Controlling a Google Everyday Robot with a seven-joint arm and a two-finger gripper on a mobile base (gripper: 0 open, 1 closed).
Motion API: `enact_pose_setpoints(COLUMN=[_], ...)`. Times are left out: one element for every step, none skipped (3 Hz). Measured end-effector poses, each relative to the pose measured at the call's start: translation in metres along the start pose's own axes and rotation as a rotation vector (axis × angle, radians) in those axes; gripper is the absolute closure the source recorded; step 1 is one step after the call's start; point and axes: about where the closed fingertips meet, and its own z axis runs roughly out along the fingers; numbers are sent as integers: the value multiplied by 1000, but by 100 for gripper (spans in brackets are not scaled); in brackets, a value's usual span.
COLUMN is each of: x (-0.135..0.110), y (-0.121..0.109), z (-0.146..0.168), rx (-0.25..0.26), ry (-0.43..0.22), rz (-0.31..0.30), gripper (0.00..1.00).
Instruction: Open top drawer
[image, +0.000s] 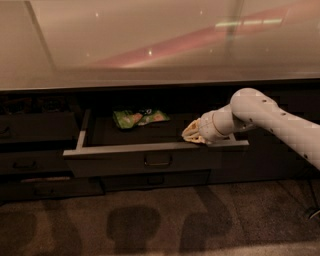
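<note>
Resting gripper (192, 135) at top drawer (125, 163) rim

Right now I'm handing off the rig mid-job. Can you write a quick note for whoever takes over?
The pincer is at the top rim of the top drawer front, right of the loop handle. It is shut.
The top drawer is pulled well out from under the counter. A green snack bag lies inside, towards the back.
Done: the drawer stands open.
Left: probably just lifting the arm clear of the rim, unless a wider opening is wanted.
</note>
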Motion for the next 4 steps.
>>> enact_pose_setpoints(x=[0,-2,-3,-6], y=[-1,35,37,71], z=[-1,-3,-6,-3], rx=[0,2,4,-10], ry=[0,-3,-2,12], rz=[0,-16,-19,-35], gripper=[100,100,100,100])
